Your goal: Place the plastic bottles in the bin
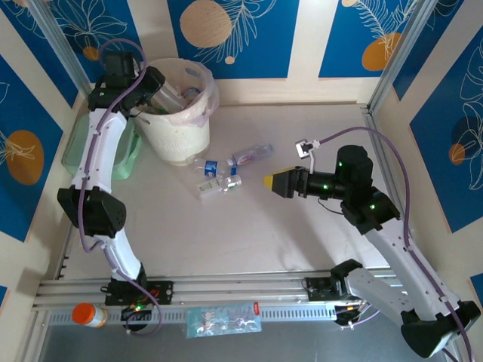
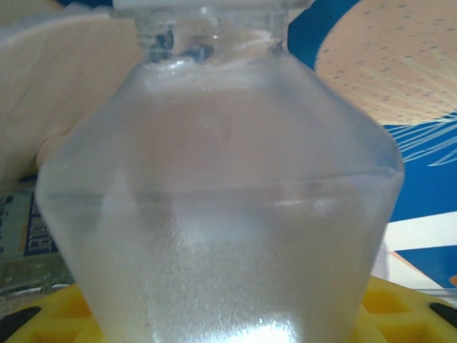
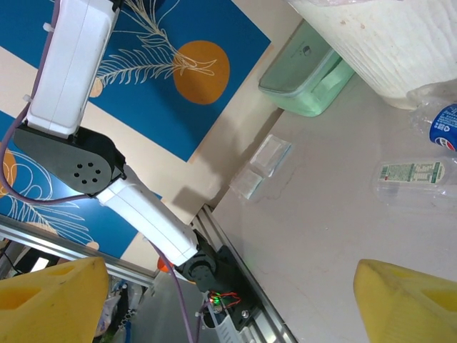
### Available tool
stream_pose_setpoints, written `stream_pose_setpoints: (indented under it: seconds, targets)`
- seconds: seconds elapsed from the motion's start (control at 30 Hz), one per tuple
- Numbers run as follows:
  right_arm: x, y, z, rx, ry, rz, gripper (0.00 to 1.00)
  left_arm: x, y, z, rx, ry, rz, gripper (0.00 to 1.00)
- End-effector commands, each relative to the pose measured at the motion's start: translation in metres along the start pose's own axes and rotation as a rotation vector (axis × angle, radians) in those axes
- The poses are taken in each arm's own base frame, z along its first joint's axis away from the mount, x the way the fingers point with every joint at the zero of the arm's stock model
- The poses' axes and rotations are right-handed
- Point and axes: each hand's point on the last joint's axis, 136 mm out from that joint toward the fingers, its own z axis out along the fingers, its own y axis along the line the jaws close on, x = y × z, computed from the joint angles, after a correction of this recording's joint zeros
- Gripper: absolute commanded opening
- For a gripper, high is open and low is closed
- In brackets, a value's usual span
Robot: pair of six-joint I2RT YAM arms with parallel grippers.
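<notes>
On pale tabletop, bottles lie beside bin; blue leaf-print walls around.

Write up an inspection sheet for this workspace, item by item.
Surface: pale table, no spill seen.
Job's things: bin at far left, bottles inside; held bottle over its rim; loose bottles lying between the bin and the right arm.
Clutter: green lidded box beside the bin; orange-capped jar and plastic packet on the near rail.
End effectors: left end effector shut on the held bottle; right end effector open, empty.
Cables: purple cables run along both arms.
Surroundings: blue-and-cream patterned walls.
</notes>
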Motion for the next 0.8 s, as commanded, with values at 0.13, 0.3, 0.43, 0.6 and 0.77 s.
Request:
stream_pose_setpoints:
  seconds: [0.13,0.3,0.43,0.6,0.77]
  targets:
    - [0.003,-0.018,0.01,0.032,0.025,-0.002,0.89,0.012,0.045,0.011,-0.203,0.008,-0.084,0.54]
    - [0.009,-0.028,0.019,0.042,0.05,0.013,0.89,0.01,0.036,0.011,-0.169,0.016,-0.077,0.81]
    - [0.009,-0.031,0.02,0.058,0.049,0.008,0.89,-0.004,0.02,-0.005,-0.109,-0.031,-0.061,0.94]
    - [0.008,-0.033,0.019,0.075,0.042,0.002,0.89,-0.024,-0.003,-0.035,-0.035,-0.107,-0.044,0.97]
    - [0.01,-0.043,0.019,0.119,0.04,0.022,0.89,-0.038,-0.019,-0.073,0.02,-0.172,0.021,0.94]
